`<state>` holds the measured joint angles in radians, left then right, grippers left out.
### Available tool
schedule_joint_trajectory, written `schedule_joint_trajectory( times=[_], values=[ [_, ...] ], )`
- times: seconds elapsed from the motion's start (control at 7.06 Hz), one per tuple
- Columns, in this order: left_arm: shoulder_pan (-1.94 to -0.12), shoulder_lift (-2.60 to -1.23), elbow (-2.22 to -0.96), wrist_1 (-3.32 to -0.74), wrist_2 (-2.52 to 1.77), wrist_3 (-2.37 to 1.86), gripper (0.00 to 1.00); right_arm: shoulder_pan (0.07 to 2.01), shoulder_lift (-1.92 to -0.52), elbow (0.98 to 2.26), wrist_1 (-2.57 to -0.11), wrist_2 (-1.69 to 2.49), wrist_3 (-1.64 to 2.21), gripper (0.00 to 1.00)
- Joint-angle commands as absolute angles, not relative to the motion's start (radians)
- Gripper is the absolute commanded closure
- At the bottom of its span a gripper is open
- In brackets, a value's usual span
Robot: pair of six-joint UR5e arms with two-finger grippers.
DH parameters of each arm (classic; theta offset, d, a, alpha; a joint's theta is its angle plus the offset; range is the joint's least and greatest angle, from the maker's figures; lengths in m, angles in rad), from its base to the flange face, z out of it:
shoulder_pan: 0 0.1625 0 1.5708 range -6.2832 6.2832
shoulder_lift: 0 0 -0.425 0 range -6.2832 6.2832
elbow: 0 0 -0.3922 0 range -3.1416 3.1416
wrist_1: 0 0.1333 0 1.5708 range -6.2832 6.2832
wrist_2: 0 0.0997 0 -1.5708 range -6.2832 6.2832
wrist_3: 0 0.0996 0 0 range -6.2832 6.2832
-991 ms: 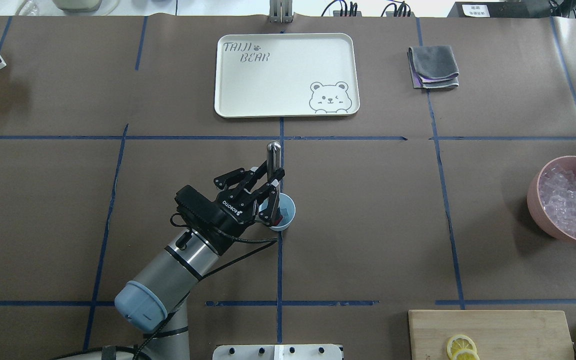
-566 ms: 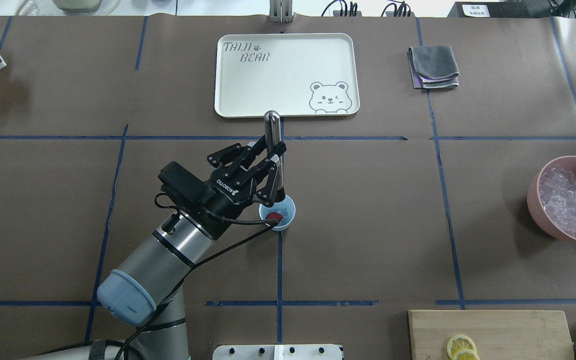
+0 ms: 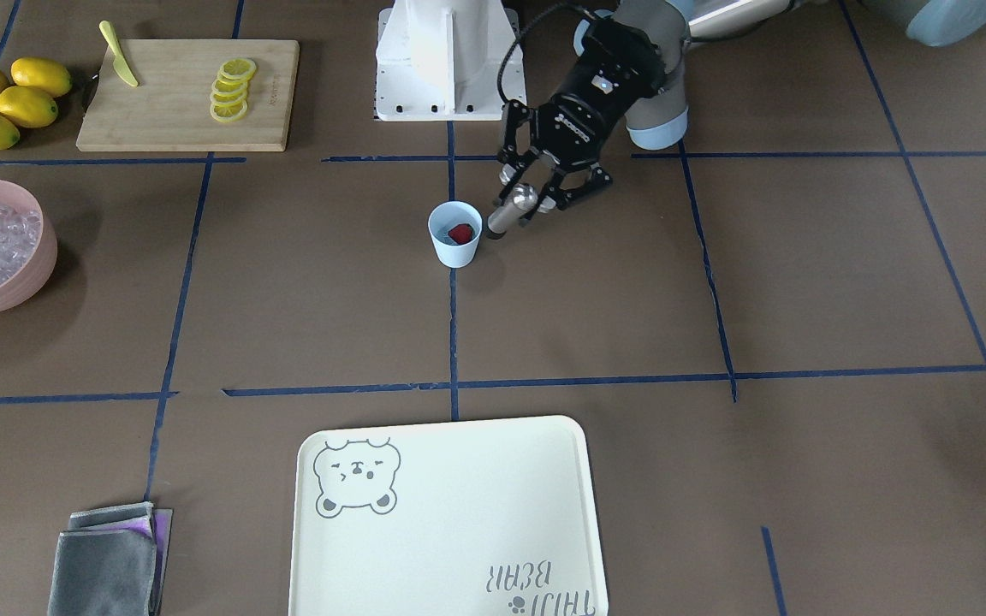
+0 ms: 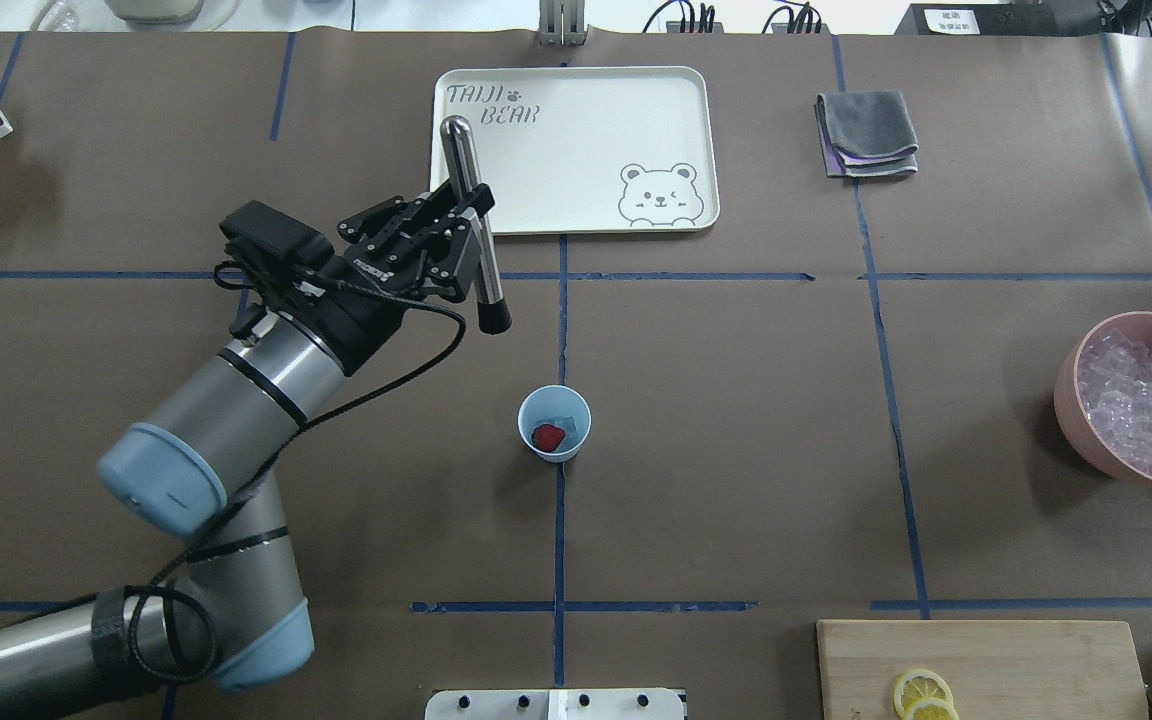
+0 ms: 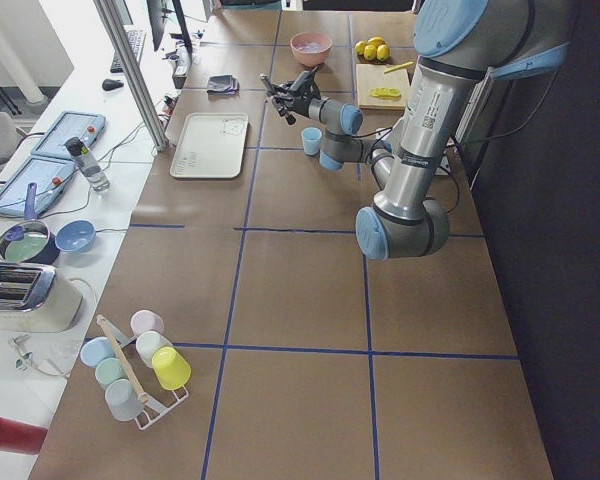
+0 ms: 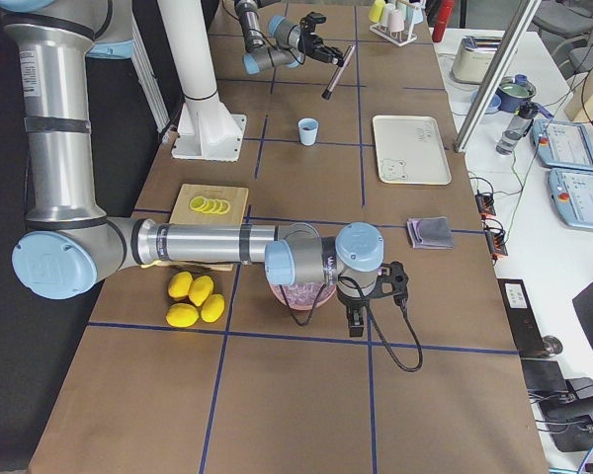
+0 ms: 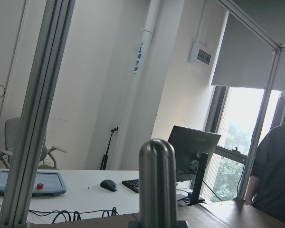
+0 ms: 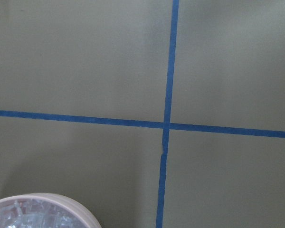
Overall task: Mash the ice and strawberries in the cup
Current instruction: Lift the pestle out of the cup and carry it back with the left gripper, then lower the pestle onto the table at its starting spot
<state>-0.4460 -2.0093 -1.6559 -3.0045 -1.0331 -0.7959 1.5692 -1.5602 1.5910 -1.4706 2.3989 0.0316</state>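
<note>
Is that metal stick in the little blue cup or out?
Out: the left claw holds the stick in the air, clear of the cup.

My table (image 4: pixel 736 400) is brown paper gridded with blue tape. The light-blue cup (image 3: pixel 455 252) stands upright on a tape line near the middle, and the cream tray (image 4: pixel 572 150) and folded grey cloth (image 4: pixel 867 133) lie toward the far edge. A pink bowl (image 4: pixel 1068 400), cutting board (image 4: pixel 986 655) and lemons (image 3: pixel 26 104) sit at my right end.
</note>
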Motion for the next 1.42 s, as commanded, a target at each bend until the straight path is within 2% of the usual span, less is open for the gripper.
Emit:
schedule_joint_trajectory(
  times=[0.0, 0.28, 0.85, 1.27],
  values=[
    [-0.599, -1.883, -1.657, -2.947, -1.254, -1.008, 1.0, 1.569, -1.565, 1.598, -1.471, 2.405, 0.032, 0.01],
    [-0.772, -1.795, -1.655, -2.898, -1.54, -1.158, 1.0, 1.569, -1.578, 1.589, -1.474, 2.436, 0.031, 0.01],
    [-1.102, -1.669, -1.637, -2.647, -2.167, -1.187, 1.0, 1.569, -1.568, 1.6, -1.47, 2.456, 0.032, 0.01],
    [-1.158, -1.615, -1.579, -2.508, -2.338, -1.177, 1.0, 1.569, -1.562, 1.608, -1.468, 2.456, 0.032, 0.01]
  ],
)
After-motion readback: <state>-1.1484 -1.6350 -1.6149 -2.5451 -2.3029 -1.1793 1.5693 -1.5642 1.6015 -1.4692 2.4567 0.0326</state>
